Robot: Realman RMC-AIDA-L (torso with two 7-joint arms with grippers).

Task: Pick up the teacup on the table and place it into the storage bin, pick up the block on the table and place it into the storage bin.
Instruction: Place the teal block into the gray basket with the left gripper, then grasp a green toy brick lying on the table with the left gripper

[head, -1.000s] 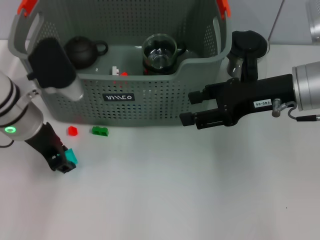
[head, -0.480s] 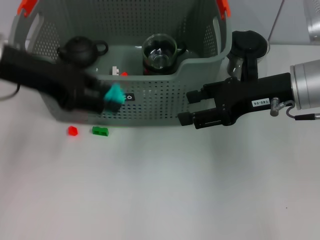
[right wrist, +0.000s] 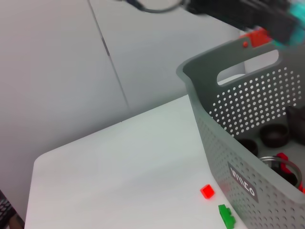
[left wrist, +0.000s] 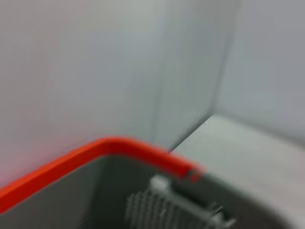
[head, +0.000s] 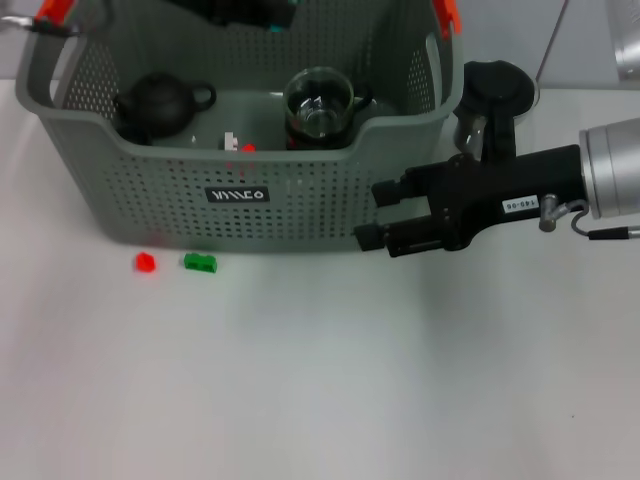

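Note:
The grey storage bin fills the middle back of the table, and its orange clip shows in the left wrist view. My left gripper hangs high over the bin's back part, shut on a teal block, which the right wrist view also catches. A red block and a green block lie on the table before the bin's front wall. I cannot tell which vessel is the teacup: a clear glass cup stands inside the bin. My right gripper is open at the bin's front right corner, holding nothing.
A black teapot and small white and red pieces lie in the bin. A black-lidded glass vessel stands on the table right of the bin, behind my right arm. White table stretches in front.
My left arm lifted the teal block from the table at the front left, swung it up past the bin's front wall and now holds it over the bin. The right gripper barely shifted.

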